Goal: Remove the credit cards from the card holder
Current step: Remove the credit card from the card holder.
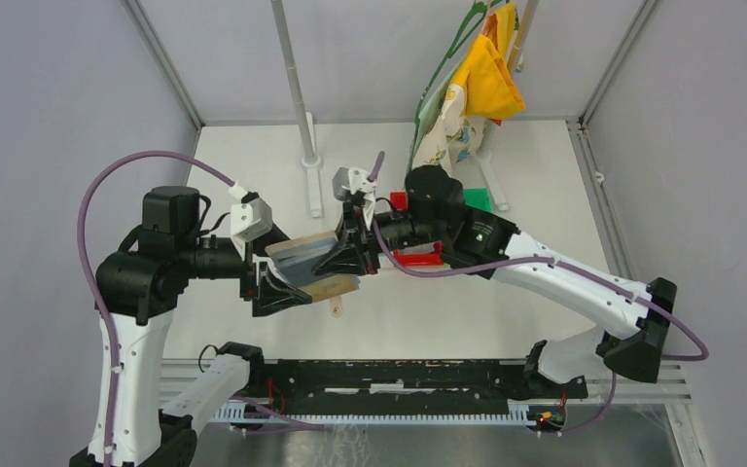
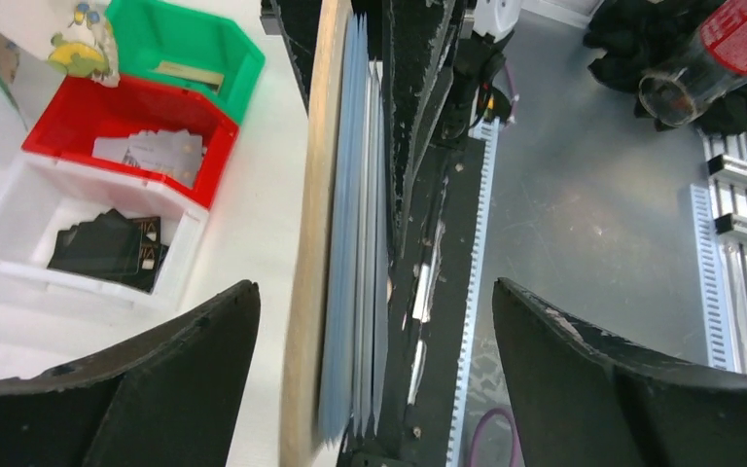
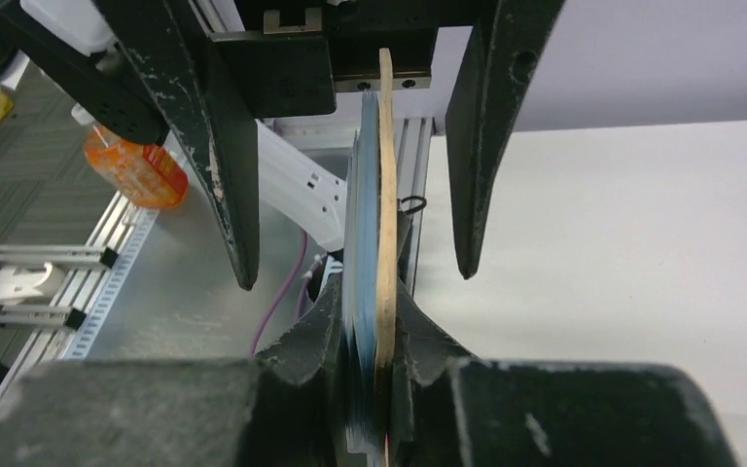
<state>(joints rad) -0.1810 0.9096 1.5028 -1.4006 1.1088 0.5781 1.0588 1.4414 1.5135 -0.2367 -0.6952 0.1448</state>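
The right gripper is clamping the card holder edge-on between the arms, seemingly steadying it for its partner. The left gripper is straddling it, fingers spread wide, likely lining up a pinch. I cannot pick out the credit cards among the pale layers.

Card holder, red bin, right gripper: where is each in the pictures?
card holder [image 2: 306, 243], left wrist view, its tan outer edge.
red bin [image 2: 107, 112], left wrist view, its bare inner wall.
right gripper [image 3: 373, 313], right wrist view, midway between its fingertips.
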